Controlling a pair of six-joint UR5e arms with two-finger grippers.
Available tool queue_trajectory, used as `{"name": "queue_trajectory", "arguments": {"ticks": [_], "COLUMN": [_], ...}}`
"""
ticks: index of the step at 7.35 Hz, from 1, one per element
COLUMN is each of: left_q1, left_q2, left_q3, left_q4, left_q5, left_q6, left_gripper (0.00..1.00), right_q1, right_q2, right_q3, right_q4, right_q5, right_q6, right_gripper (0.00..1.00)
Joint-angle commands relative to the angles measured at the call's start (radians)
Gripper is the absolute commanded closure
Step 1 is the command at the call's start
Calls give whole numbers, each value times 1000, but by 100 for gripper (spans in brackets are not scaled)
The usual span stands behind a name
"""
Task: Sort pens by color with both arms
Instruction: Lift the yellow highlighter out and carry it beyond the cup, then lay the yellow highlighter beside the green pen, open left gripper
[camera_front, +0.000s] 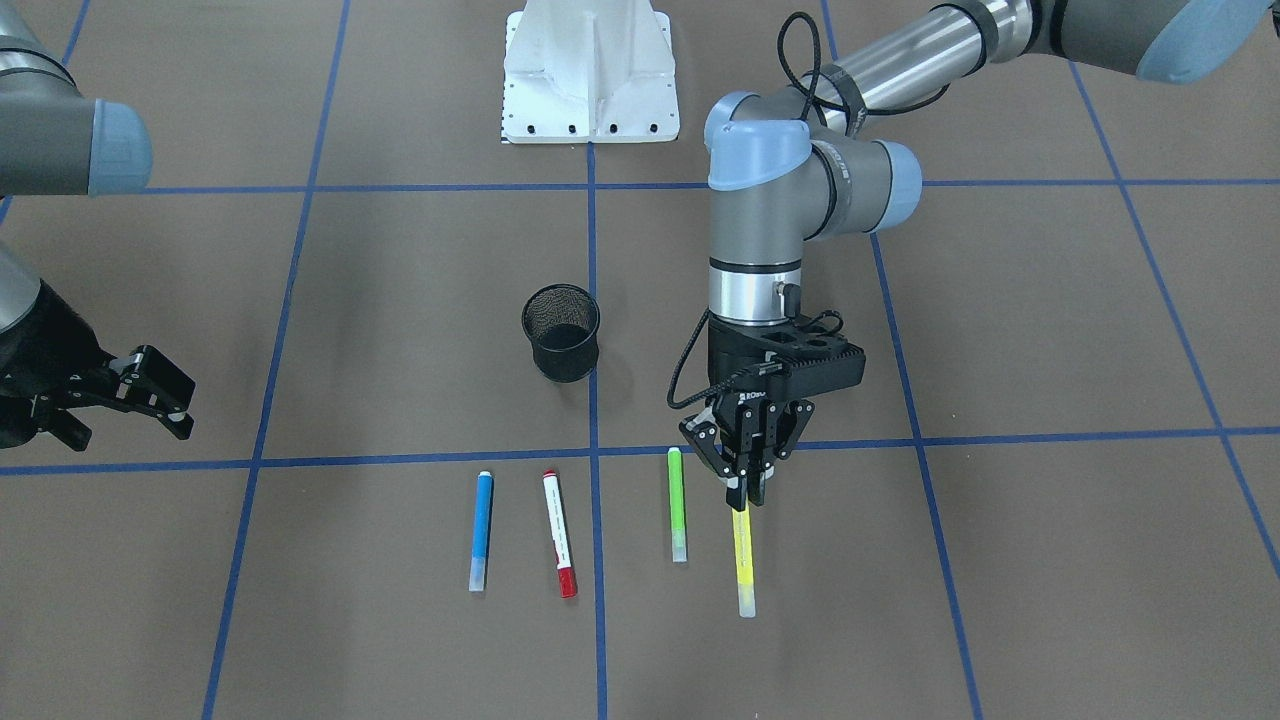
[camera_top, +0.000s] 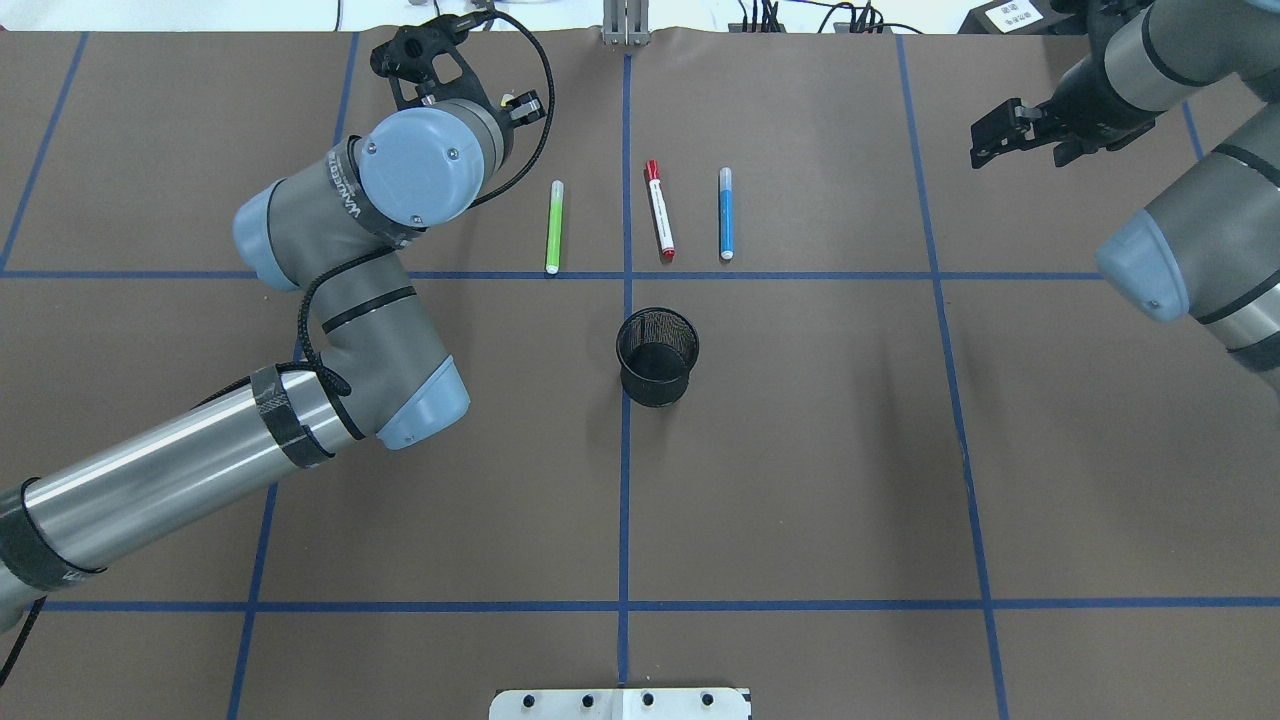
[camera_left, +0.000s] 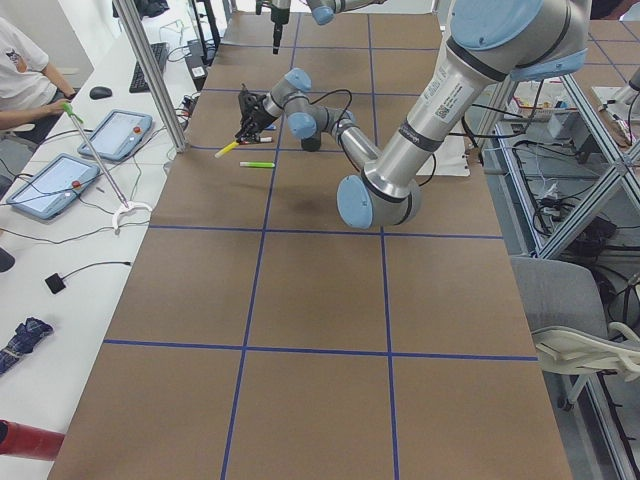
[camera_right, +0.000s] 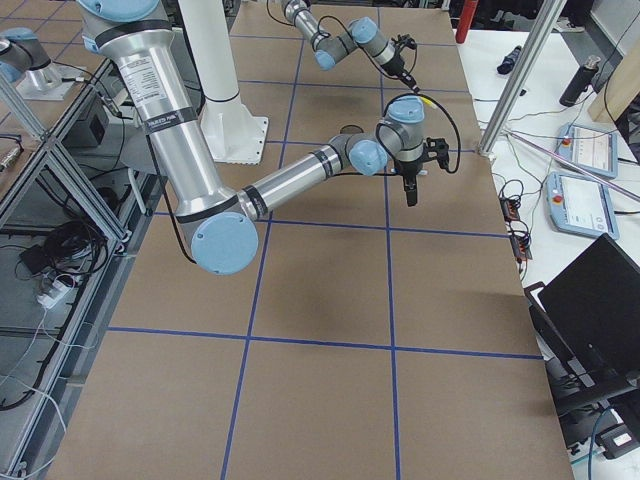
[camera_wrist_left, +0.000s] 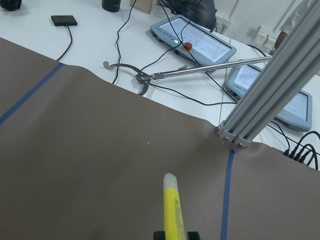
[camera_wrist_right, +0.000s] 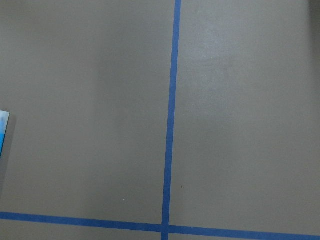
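Observation:
My left gripper (camera_front: 747, 495) is shut on the near end of the yellow pen (camera_front: 743, 560), which sticks out past the fingers; it also shows in the left wrist view (camera_wrist_left: 173, 207) and, tilted, in the exterior left view (camera_left: 227, 149). The light green pen (camera_front: 677, 505) lies just beside it on the table. The white pen with red caps (camera_front: 559, 548) and the blue pen (camera_front: 481, 531) lie further along the same row. My right gripper (camera_front: 130, 432) is open and empty, well off to the side of the blue pen. In the overhead view the left wrist hides the yellow pen.
A black mesh cup (camera_front: 561, 333) stands upright behind the row of pens, near the centre tape line. The white pedestal base (camera_front: 590, 75) is at the table's robot side. Blue tape lines (camera_front: 592, 300) cross the brown table.

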Motion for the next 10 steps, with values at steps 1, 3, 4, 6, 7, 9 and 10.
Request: {"name": "queue_trajectory", "arguments": {"ticks": [1, 3, 4, 6, 7, 9, 10], "left_q1": [19, 68, 82, 92, 92, 92, 92], "left_q2": [80, 77, 74, 83, 89, 90, 87], "left_q3": [66, 71, 71, 71, 69, 68, 68], "left_q4": [-180, -206, -206, -206, -207, -207, -206], "left_q5": [40, 59, 65, 65, 65, 63, 63], "left_q6": [1, 1, 1, 4, 5, 7, 10], "left_gripper": [100, 100, 100, 100, 100, 72, 23], "right_q1": [-1, -5, -5, -5, -4, -5, -4], "right_q2": [11, 11, 11, 11, 9, 11, 11], "right_q3": [-5, -9, -11, -11, -11, -11, -11], "right_q4": [0, 0, 0, 0, 0, 0, 0], "right_q5": [-1, -3, -4, -4, -4, -4, -4], "right_q6": [1, 0, 0, 0, 0, 0, 0], "right_gripper": [1, 1, 1, 1, 1, 1, 1]}}
